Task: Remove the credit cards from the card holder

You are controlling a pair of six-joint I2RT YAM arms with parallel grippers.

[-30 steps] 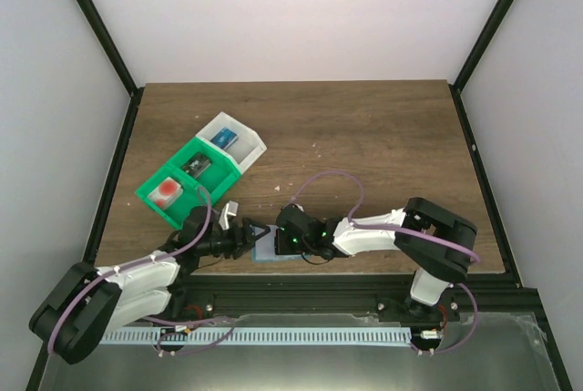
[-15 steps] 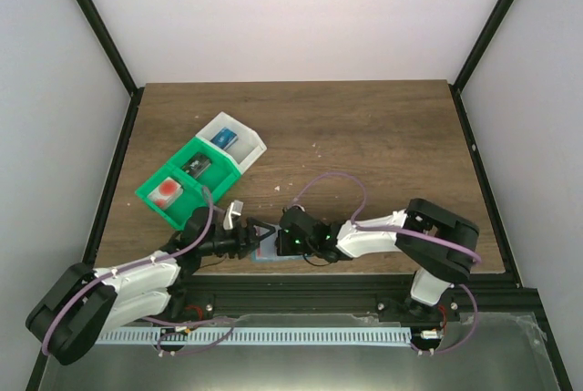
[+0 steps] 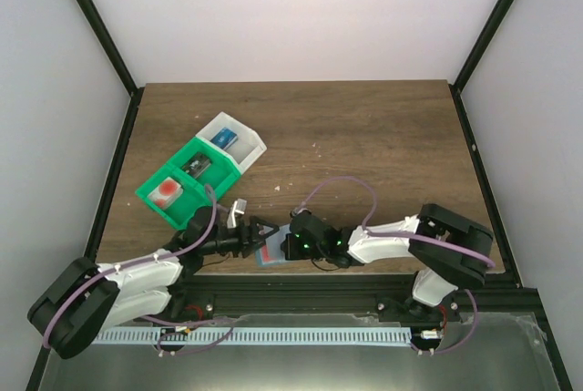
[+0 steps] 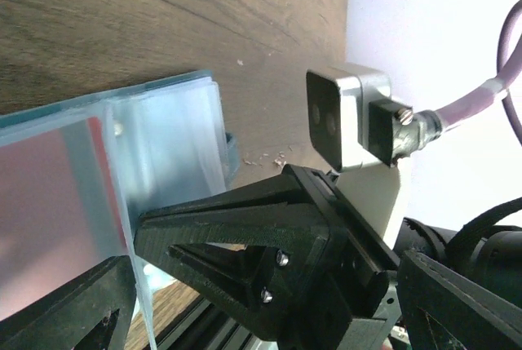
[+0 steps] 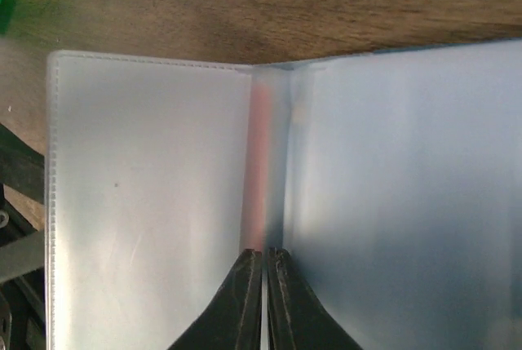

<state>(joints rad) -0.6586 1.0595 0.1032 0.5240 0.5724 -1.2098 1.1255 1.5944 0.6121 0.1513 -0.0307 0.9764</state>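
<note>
The wooden counter [image 3: 364, 136] takes up most of the view, and both arms are stretched low along its near edge. The left arm [image 3: 137, 277] reaches in from the near left corner and the right arm [image 3: 392, 243] from the near right, so that they meet a little left of the middle.

Toward the counter's left edge, well apart from that meeting point, sits the green-and-white tray [image 3: 153, 200]. A red-spotted card [image 3: 166, 190] lies in its green compartment nearest the left edge.

The card holder [image 3: 271, 255] lies open, with a clear leaf standing up off it, right at the near edge of the counter, between the two hands. Its pale grey-blue pockets face up (they look almost frosted from the wrist cameras).

The left hand [image 3: 253, 233] sits just beside the holder's left end with its jaws spread wide, clamped on nothing.

The right hand [image 5: 263, 256] comes in from the other side. Its two dark fingers [image 5: 236, 301] are pressed together to a mere slit right at the holder's centre fold. A thin pale edge shows between the tips, but I cannot tell whether that is a pocket leaf or a card.

Beside the fold, a credit card [image 5: 259, 170] shows only as a reddish strip through the translucent pocket.
</note>
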